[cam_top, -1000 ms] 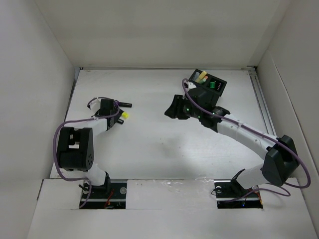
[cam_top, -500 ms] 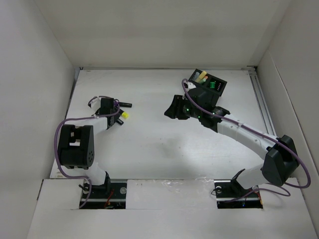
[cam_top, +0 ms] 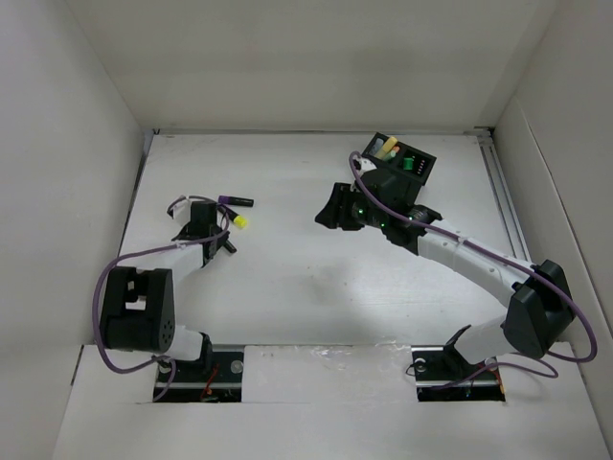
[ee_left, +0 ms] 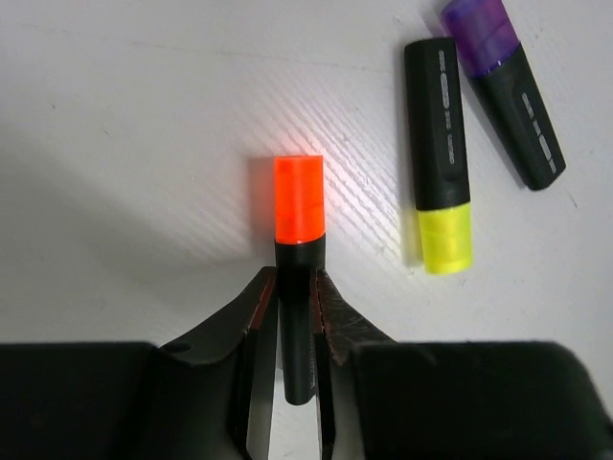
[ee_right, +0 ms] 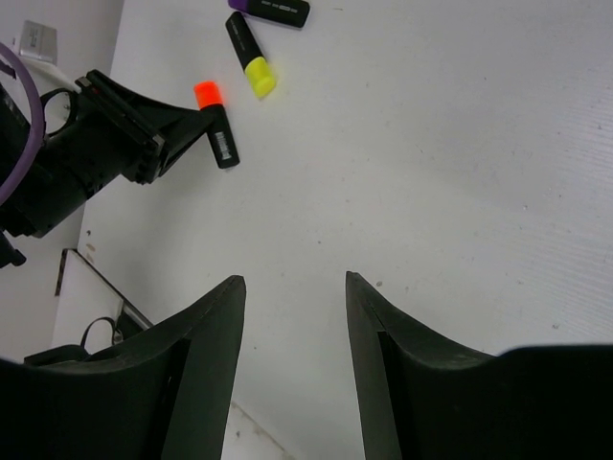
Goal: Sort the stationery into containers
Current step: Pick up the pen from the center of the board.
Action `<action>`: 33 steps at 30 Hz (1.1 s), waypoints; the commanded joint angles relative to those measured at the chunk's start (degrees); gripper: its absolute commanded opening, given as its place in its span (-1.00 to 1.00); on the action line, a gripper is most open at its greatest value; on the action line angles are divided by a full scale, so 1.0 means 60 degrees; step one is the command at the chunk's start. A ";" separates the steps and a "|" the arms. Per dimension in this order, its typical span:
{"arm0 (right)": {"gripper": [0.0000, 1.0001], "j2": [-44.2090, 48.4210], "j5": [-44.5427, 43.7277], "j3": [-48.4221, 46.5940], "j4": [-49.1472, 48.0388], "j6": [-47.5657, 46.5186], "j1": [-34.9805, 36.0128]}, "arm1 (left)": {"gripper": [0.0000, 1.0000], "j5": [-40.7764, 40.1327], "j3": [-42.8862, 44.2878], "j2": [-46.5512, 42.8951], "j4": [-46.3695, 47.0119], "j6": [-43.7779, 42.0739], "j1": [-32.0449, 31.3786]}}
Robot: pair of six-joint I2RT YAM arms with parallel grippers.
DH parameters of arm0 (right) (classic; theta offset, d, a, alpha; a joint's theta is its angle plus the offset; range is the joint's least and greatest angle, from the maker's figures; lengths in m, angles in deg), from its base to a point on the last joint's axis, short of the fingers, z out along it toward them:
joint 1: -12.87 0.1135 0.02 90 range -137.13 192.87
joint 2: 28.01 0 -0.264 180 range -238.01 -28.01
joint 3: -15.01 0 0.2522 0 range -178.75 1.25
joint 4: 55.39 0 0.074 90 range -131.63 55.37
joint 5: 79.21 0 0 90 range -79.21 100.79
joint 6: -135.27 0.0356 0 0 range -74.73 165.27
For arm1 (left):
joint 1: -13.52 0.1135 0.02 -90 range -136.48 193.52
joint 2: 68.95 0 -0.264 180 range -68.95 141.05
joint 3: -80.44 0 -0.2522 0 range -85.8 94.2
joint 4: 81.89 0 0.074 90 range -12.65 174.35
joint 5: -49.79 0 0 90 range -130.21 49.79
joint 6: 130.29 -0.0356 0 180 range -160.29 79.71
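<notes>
The left arm (cam_top: 177, 252) and right arm (cam_top: 469, 259) have white links between boxy black joint housings, and a purple cable (cam_top: 591, 335) loops along each. The left fingers (ee_left: 215, 335) are black with reddish-brown inner edges, while the right fingers (ee_right: 206, 355) are plain black and curved. Small green lights (cam_top: 361, 206) glow on the right wrist.

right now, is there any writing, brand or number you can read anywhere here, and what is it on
No text can be read in any view.
yellow highlighter: grey print along the black barrel, too blurred to read.
purple highlighter: grey print along the barrel, too blurred to read.
orange highlighter: pale print on the barrel, too small to read.
white tag: nothing legible on it.
</notes>
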 commanded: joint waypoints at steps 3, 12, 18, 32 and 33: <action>0.04 0.0017 0.0345 -0.0190 -0.0442 0.0067 0.0073 | -1.00 0.0557 -0.0712 -0.0631 -0.0183 -0.0464 -0.0211; 0.07 -0.0539 0.0433 -0.0366 -0.0617 0.0067 0.0073 | -1.00 0.2346 -0.1605 -0.1481 0.0537 -0.1151 -0.0211; 0.13 -0.1300 0.0886 -0.0644 -0.0706 0.0155 0.0073 | -1.00 0.4045 -0.1943 -0.2272 0.1473 -0.1548 -0.0299; 0.54 -0.3116 0.2115 -0.2020 -0.1393 0.0814 0.0073 | -1.00 0.6611 -0.2399 -0.2069 0.4403 -0.1797 -0.1101; 0.56 -0.3306 0.2117 -0.2108 -0.1395 0.0916 0.0073 | -1.00 0.6611 -0.2311 -0.2068 0.4492 -0.1884 -0.1235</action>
